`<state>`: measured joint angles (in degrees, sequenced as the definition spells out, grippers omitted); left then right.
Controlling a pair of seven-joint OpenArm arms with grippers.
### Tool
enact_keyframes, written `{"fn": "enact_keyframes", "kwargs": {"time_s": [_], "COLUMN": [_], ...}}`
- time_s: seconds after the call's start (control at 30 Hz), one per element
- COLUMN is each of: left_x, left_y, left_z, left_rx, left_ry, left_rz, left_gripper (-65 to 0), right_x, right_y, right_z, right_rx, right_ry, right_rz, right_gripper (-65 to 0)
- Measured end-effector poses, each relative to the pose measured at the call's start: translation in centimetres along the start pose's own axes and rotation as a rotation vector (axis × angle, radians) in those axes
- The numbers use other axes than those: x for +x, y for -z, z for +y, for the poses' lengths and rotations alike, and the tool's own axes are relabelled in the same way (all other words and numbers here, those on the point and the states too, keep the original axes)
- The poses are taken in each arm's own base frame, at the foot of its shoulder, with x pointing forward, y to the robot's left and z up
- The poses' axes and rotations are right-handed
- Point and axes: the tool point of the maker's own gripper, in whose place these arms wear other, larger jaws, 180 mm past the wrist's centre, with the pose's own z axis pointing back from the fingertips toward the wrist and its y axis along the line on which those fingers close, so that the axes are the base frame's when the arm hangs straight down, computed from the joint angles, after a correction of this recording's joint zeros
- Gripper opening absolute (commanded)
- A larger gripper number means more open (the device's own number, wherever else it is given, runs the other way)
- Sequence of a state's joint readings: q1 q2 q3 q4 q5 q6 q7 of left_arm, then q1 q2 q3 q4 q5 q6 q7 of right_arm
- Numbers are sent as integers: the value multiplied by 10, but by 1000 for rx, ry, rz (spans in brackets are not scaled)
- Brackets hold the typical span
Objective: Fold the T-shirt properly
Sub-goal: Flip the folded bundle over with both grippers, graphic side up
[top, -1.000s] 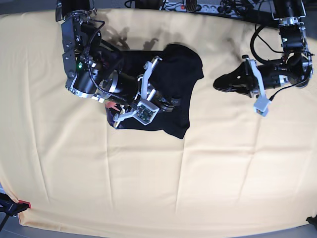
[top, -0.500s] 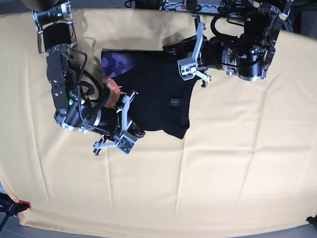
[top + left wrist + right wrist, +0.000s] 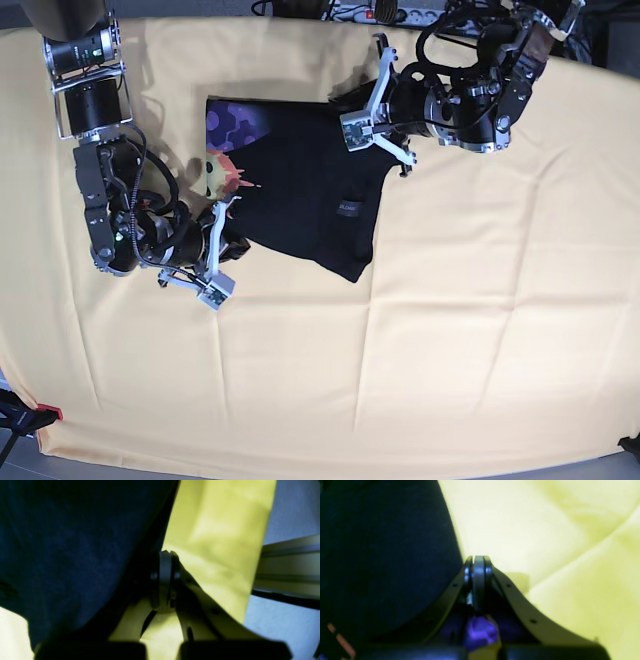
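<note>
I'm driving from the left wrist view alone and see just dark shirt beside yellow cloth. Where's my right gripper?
Observer: The right gripper is at the T-shirt's lower-left corner, as the base view shows it.
Operator: Are its jaws open?
Observer: No, they're shut; the right wrist view shows the fingers together at the shirt's edge.
Operator: Any of the print showing?
Observer: Yes, a purple patch shows at the shirt's upper-left corner in the base view.
</note>
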<state>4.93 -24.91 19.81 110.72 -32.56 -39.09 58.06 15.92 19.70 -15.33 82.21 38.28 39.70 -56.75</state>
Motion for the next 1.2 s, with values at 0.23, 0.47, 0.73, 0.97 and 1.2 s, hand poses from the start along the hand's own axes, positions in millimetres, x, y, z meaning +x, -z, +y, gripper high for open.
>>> {"fn": "enact_keyframes", "kwargs": {"time_s": [0.23,0.47,0.73,0.97,1.2], "left_x": [1,6,19,26,51], "left_y": [3,-7,-10,-8,-62], "left_z": [52,120,172,181,161], "left_rx": [41,158,271,262,117], "left_ry": [-59,-69,-73,-106,-227], "left_rz": [-53,-83,-217,-181,-273], "left_gripper": [-650,-650,-650,-650,-650], "right_x": [-11,-34,-49,-20,48], "right_y": [-16,-13,-24,-37,-102], "right_z": [18,51,100,84,69], "right_rx": [87,134,136,-109,-45], "right_ry": [34,52,17,83,164], "right_rz": [-8,-2,13,-115,-548], "right_gripper": [-650,-650,-650,-650,-650]}}
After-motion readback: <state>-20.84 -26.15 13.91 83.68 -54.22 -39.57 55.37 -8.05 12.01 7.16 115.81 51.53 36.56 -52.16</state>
